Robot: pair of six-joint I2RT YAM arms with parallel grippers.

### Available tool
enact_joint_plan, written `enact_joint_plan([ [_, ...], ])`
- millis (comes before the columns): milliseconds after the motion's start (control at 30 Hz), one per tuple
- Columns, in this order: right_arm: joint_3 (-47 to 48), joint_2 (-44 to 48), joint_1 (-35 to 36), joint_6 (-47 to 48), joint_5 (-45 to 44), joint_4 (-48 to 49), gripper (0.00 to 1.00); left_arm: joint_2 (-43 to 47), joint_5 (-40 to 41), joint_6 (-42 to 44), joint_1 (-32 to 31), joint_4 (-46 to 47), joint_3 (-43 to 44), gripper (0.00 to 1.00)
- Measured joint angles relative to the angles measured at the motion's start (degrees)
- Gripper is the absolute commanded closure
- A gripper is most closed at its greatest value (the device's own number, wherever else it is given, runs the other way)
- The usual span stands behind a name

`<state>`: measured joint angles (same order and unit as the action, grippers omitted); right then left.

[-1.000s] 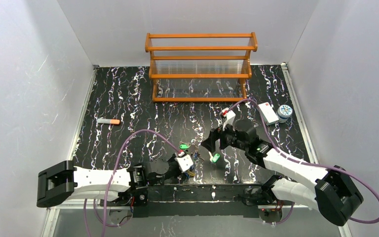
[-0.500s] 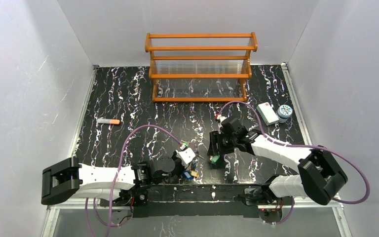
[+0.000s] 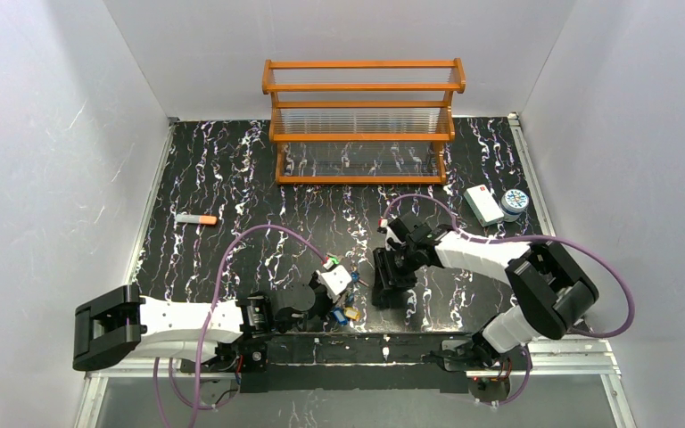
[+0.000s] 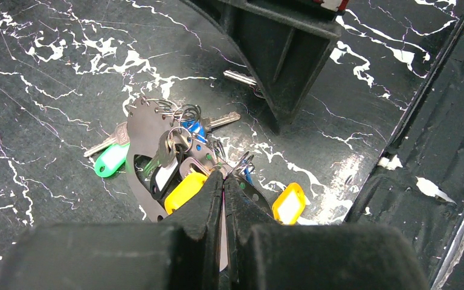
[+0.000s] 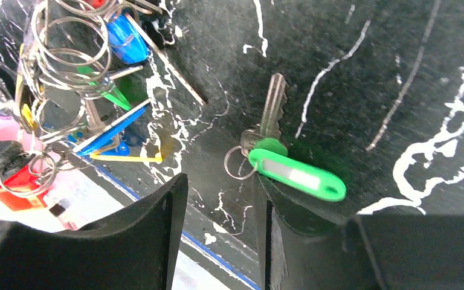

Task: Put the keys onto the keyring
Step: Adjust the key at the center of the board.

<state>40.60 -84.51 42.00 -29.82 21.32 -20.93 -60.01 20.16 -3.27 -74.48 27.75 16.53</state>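
My left gripper (image 4: 223, 181) is shut on the keyring (image 4: 138, 136), a flat grey oval loop held above the black marbled table. A bunch of keys with green (image 4: 110, 159), blue and yellow (image 4: 184, 192) tags is on and around the loop. In the top view the left gripper (image 3: 339, 299) is at the near middle, with the keys (image 3: 350, 312) beside it. My right gripper (image 5: 220, 181) is open, low over the table, with a loose green-tagged key (image 5: 296, 172) lying just past its right finger. The bunch and its wire rings (image 5: 72, 54) lie to its left. In the top view the right gripper (image 3: 385, 290) hides that key.
A wooden rack (image 3: 363, 120) stands at the back. A white box (image 3: 483, 204) and a round patterned tin (image 3: 515, 201) sit at the right. An orange-tipped grey stick (image 3: 196, 218) lies at the left. The table's front edge runs just in front of the keys.
My right gripper has swung down to the table over the green-tagged key, which now lies flat. The left gripper shifted slightly right at first, then stayed.
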Motion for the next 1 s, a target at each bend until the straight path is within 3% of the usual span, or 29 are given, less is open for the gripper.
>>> enact_joint_plan([
  [233, 2.19, -3.41, 0.02, -1.14, 0.81, 1.97, 0.60, 0.02, 0.00, -0.39, 0.00, -0.02, 0.00, 1.00],
  [633, 4.85, -3.54, -5.07, 0.85, -6.43, 5.53, 0.59, 1.29, 0.13, -0.90, 0.00, -1.33, 0.00, 1.00],
  [1000, 7.50, -0.83, -5.01, 4.74, -9.29, 1.73, 0.62, 1.29, 0.46, -1.07, 0.00, -1.70, 0.00, 1.00],
])
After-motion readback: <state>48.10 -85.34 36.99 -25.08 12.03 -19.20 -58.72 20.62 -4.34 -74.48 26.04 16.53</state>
